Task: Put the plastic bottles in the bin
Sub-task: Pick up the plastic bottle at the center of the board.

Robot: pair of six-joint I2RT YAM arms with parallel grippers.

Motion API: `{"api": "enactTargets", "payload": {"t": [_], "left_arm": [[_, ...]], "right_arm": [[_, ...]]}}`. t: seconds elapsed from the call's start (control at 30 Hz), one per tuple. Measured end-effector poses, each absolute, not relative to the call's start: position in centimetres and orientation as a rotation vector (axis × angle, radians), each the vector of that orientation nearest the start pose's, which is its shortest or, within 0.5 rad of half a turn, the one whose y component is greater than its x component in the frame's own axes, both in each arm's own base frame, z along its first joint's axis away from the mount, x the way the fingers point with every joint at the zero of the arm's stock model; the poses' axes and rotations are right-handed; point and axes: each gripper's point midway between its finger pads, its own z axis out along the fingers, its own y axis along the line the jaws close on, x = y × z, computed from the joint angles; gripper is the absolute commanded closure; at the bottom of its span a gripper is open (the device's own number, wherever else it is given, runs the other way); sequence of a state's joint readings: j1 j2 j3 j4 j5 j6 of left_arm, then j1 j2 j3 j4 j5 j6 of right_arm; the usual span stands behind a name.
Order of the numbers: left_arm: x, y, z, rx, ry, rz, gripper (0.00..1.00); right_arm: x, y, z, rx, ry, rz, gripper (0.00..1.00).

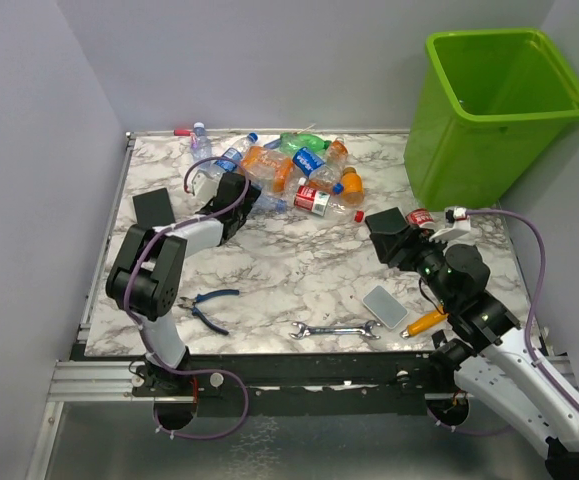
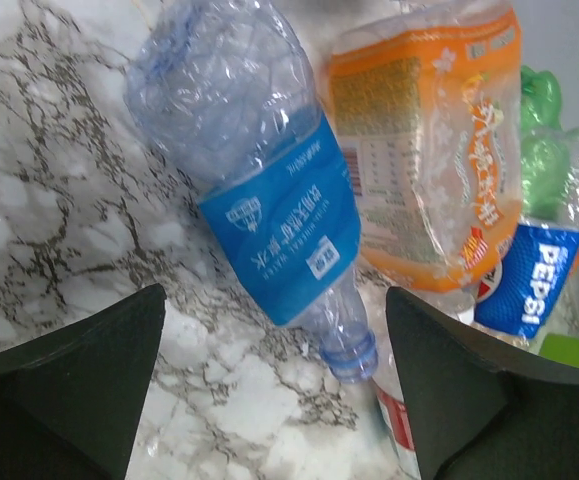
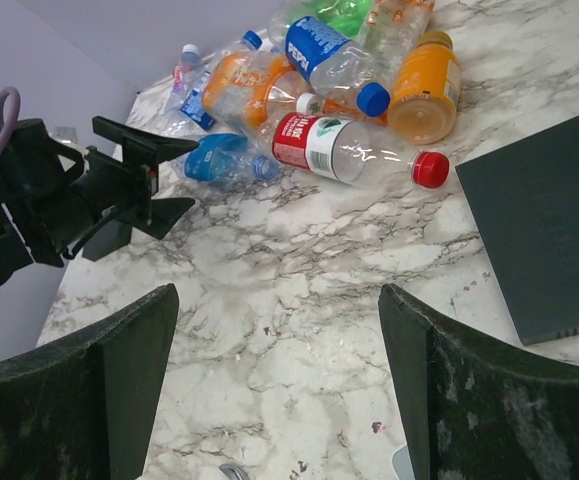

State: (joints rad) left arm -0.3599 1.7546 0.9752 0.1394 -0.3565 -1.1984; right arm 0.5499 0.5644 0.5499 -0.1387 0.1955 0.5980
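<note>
The plastic bottles (image 1: 294,165) lie piled at the back middle of the marble table. The lime-green bin (image 1: 499,100) stands at the back right. My left gripper (image 2: 274,380) is open on the pile's left side (image 1: 252,203). A crushed clear bottle with a blue label (image 2: 269,200) lies with its neck between the fingers, untouched. Behind it lie an orange-labelled bottle (image 2: 429,150) and a Pepsi bottle (image 2: 524,280). My right gripper (image 3: 274,380) hangs open over bare marble (image 1: 381,228), short of a red-capped bottle (image 3: 349,148) and an orange bottle (image 3: 424,85).
A black slab (image 3: 544,225) lies behind the right gripper, another (image 1: 154,207) by the left arm. Blue-handled pliers (image 1: 209,305), a wrench (image 1: 334,329), a grey slab (image 1: 384,306) and an orange-handled screwdriver (image 1: 424,322) lie near the front edge. A red-labelled bottle (image 1: 419,217) lies beside the right arm.
</note>
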Motion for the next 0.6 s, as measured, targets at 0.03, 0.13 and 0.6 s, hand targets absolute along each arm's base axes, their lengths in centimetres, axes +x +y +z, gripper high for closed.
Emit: {"api": "enactTargets", "payload": {"t": [0.03, 0.13, 0.6], "left_arm": [[45.9, -14.3, 7.8, -1.087, 1.928, -0.486, 0.15], [46.9, -13.3, 6.8, -1.130, 1.924, -0.458, 0.22], [49.6, -12.4, 5.2, -1.157, 1.900, -0.459, 0.76]], "right_arm": [[24.9, 14.0, 23.8, 0.190, 1.761, 0.674, 0.15], [24.8, 13.9, 23.5, 0.189, 1.775, 0.668, 0.15], [24.9, 14.0, 22.7, 0.185, 1.811, 0.648, 0.16]]}}
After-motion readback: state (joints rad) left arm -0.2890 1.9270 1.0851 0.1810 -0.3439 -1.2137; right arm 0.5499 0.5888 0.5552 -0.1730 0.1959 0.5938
